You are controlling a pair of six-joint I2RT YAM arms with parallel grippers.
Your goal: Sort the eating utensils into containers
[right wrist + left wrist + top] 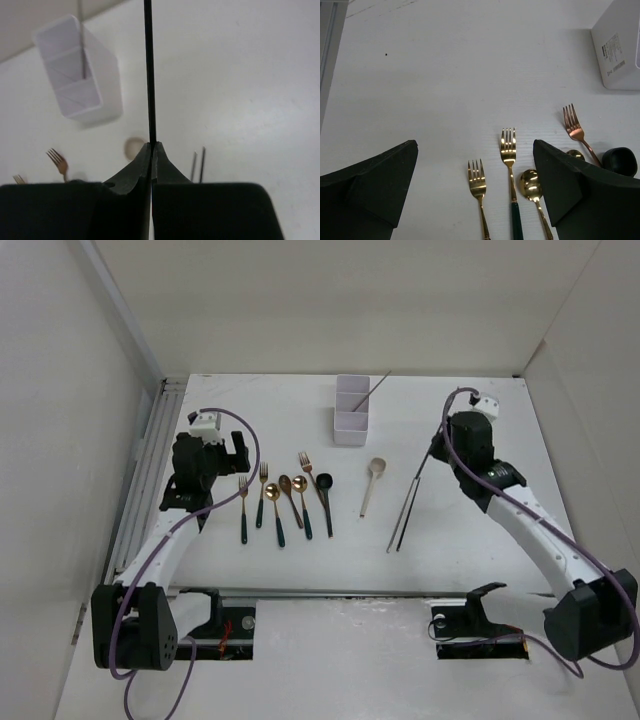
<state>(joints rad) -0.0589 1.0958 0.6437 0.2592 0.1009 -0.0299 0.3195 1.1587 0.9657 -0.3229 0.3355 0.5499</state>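
Note:
The white three-compartment organizer [351, 410] stands at the back centre with one grey chopstick [376, 390] leaning in it. My right gripper [441, 446] is shut on another thin chopstick [148, 70], held above the table to the right of the organizer [85, 85]. Two more chopsticks [405, 510] lie on the table below it. My left gripper [475, 145] is open and empty above two gold forks [508, 150], left of the utensil row. The row holds gold forks [262, 492], gold spoons [273, 502], a copper fork [306, 468], a black spoon [325, 495] and a pale spoon [372, 480].
White walls enclose the table on the left, back and right. A grooved rail [150, 460] runs along the left edge. The arm bases [225, 625] sit at the near edge.

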